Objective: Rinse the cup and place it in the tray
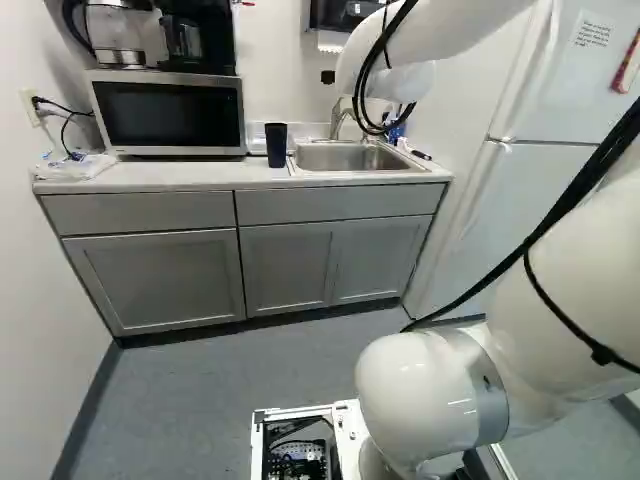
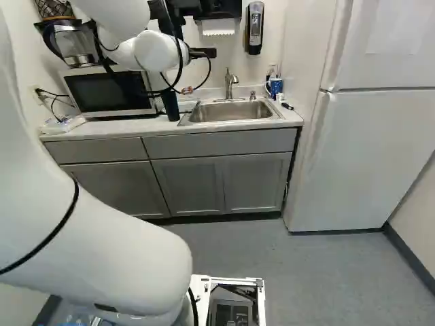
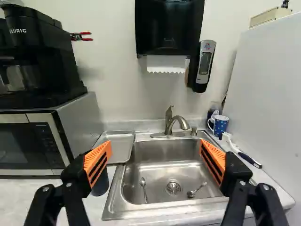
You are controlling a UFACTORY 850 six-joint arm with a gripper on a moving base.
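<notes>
Where the microwave (image 1: 168, 115) ends, upper left of the left base view, the dark cup (image 1: 277, 145) stands upright on the counter (image 1: 180, 177), long axis vertical, just beside the sink. Presumed the task's cup. Tray (image 3: 121, 147): farther back, also beside the sink. Key relation, wrist view: cup lies ahead of and lower than the gripper (image 3: 155, 145), off toward the microwave, partly hidden by that side's finger; not between the two. Gripper: fingers spread wide, nothing pinched, facing the sink (image 3: 164, 208); basin holds two spoons (image 3: 145, 192) (image 3: 191, 193). Only arm (image 1: 460, 25) at work, upper right of the left base view. Next, likely: shift microwave-ward, lower, close across the cup's width. Risk: near finger tips it. Spotted mug (image 3: 219, 126), past the sink, probably not the target.
</notes>
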